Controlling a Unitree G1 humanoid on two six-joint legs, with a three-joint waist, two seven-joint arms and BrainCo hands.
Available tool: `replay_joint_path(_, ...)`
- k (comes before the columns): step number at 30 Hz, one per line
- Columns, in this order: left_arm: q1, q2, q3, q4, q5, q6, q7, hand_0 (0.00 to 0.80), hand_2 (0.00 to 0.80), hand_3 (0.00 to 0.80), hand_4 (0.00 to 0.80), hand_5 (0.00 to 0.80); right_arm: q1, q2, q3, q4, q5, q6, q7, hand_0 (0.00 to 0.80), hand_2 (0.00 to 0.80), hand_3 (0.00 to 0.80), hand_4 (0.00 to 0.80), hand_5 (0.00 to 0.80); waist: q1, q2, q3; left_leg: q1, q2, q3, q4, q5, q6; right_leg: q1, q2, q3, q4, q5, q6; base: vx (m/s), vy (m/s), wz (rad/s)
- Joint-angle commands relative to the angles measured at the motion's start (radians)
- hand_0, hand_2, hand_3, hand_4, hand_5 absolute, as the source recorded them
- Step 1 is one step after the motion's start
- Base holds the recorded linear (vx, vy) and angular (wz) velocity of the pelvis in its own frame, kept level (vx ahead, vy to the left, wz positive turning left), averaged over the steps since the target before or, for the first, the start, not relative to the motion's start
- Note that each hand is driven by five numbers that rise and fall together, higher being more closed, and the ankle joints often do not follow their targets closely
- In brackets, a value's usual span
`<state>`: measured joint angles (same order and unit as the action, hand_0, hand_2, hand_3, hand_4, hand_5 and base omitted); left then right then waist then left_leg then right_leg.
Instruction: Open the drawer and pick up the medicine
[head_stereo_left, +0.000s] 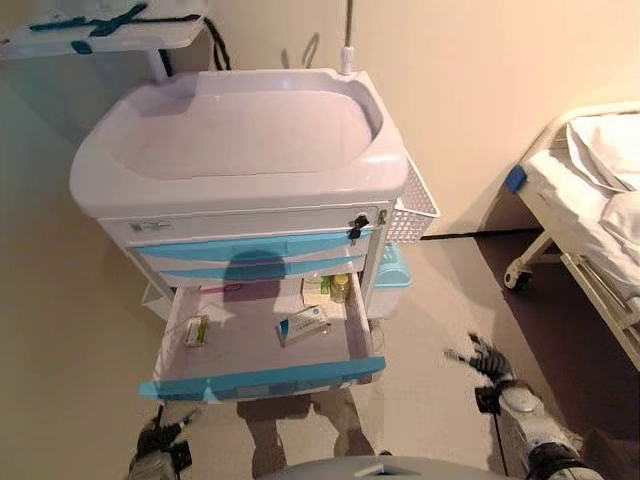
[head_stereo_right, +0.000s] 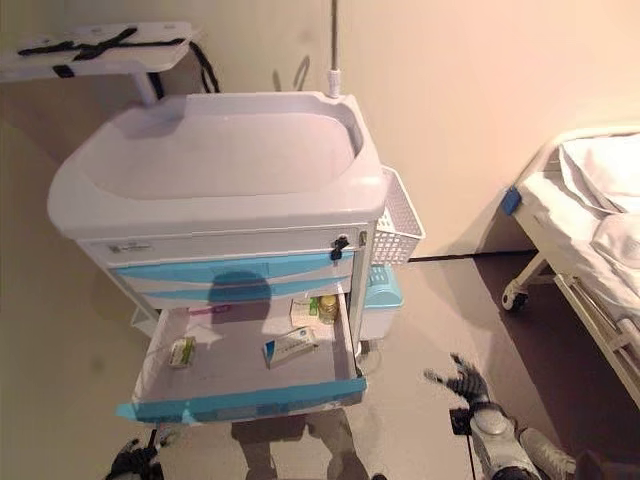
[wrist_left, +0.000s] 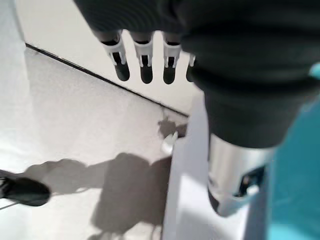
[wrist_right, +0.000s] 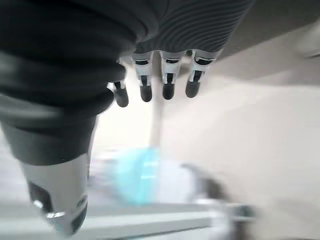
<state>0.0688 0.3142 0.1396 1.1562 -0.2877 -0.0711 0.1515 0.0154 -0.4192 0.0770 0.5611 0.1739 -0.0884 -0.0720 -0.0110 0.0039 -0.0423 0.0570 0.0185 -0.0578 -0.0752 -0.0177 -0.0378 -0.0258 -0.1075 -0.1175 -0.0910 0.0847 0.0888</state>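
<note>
A white medical cart (head_stereo_left: 240, 140) with blue drawer fronts stands ahead. Its lowest drawer (head_stereo_left: 262, 380) is pulled out. Inside lie a white and blue medicine box (head_stereo_left: 302, 323), a small green and white packet (head_stereo_left: 197, 330) at the left, and a box and a small bottle (head_stereo_left: 339, 288) at the back. My left hand (head_stereo_left: 160, 442) hangs low, below the drawer's left front corner, fingers straight and empty; its fingers (wrist_left: 145, 62) show straight in the left wrist view. My right hand (head_stereo_left: 487, 360) is open and empty over the floor, right of the drawer.
A white wire basket (head_stereo_left: 412, 205) hangs on the cart's right side, with a blue bin (head_stereo_left: 392, 270) below it. A wheeled bed (head_stereo_left: 585, 210) stands at the right. A tray table (head_stereo_left: 100, 30) is at the back left. A wall is behind the cart.
</note>
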Motion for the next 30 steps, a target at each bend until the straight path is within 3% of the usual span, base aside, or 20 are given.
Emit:
replay_joint_path(1, -0.023, 0.045, 0.019, 0.061, 0.065, -0.004, -0.016, 0.0, 0.0, 0.0, 0.0, 0.0, -0.042, -0.027, -0.005, -0.068, 0.018, -0.069, 0.015, 0.0, 0.0, 0.0, 0.0, 0.0, 0.007, -0.051, 0.007, -0.079, -0.061, -0.043, -0.011, 0.05, 0.022, 0.015, -0.018, -0.035, 0.051, -0.036, 0.064, 0.02, 0.039, -0.15)
replay_joint_path(2, -0.016, 0.038, 0.023, 0.06, 0.08, -0.004, -0.024, 0.0, 0.0, 0.0, 0.0, 0.0, -0.022, -0.035, -0.012, -0.177, 0.01, -0.079, 0.031, 0.0, 0.0, 0.0, 0.0, 0.0, 0.007, -0.056, 0.004, -0.076, -0.061, -0.037, -0.012, 0.047, 0.023, 0.019, -0.019, -0.032, 0.047, -0.034, 0.065, 0.0, 0.0, 0.0)
replay_joint_path(8, -0.002, 0.034, 0.034, 0.046, 0.105, -0.011, -0.028, 0.0, 0.0, 0.0, 0.0, 0.0, 0.021, -0.031, -0.038, -0.394, 0.034, -0.111, 0.06, 0.0, 0.0, 0.0, 0.0, 0.0, 0.015, -0.069, -0.004, -0.078, -0.059, -0.033, -0.012, 0.042, 0.023, 0.015, -0.02, -0.033, 0.032, -0.023, 0.066, 0.0, 0.0, 0.0)
replay_joint_path(23, 0.014, 0.044, 0.045, 0.039, 0.133, -0.016, -0.028, 0.0, 0.0, 0.0, 0.0, 0.0, 0.043, -0.032, -0.012, -0.633, 0.141, -0.146, 0.135, 0.0, 0.0, 0.0, 0.0, 0.0, 0.023, -0.098, 0.013, -0.074, -0.054, -0.033, -0.011, 0.036, 0.024, 0.013, -0.015, -0.03, 0.034, -0.026, 0.064, 0.0, 0.0, 0.0)
replay_joint_path(28, -0.012, 0.068, 0.047, 0.015, 0.108, -0.025, -0.012, 0.0, 0.0, 0.0, 0.0, 0.0, 0.002, -0.039, 0.033, -0.68, 0.186, -0.166, 0.146, 0.0, 0.0, 0.0, 0.0, 0.0, 0.028, -0.12, 0.07, -0.102, -0.049, -0.036, 0.008, 0.041, 0.028, -0.027, -0.007, -0.016, 0.064, -0.033, 0.059, -0.122, -0.036, -0.02)
replay_joint_path(29, -0.054, 0.096, 0.048, -0.015, 0.074, -0.034, 0.016, 0.0, 0.0, 0.0, 0.0, 0.0, -0.053, -0.047, 0.07, -0.717, 0.22, -0.181, 0.145, 0.0, 0.0, 0.0, 0.0, 0.0, 0.033, -0.139, 0.147, -0.167, -0.05, -0.037, 0.054, 0.042, 0.032, -0.083, 0.0, -0.003, 0.09, -0.026, 0.051, -0.246, -0.056, -0.03)
replay_joint_path(30, -0.055, 0.097, 0.049, -0.015, 0.073, -0.034, 0.016, 0.0, 0.0, 0.0, 0.0, 0.0, -0.055, -0.046, 0.07, -0.716, 0.22, -0.182, 0.145, 0.0, 0.0, 0.0, 0.0, 0.0, 0.033, -0.14, 0.148, -0.169, -0.05, -0.037, 0.057, 0.041, 0.032, -0.086, -0.001, -0.003, 0.091, -0.026, 0.051, -0.246, -0.056, -0.03)
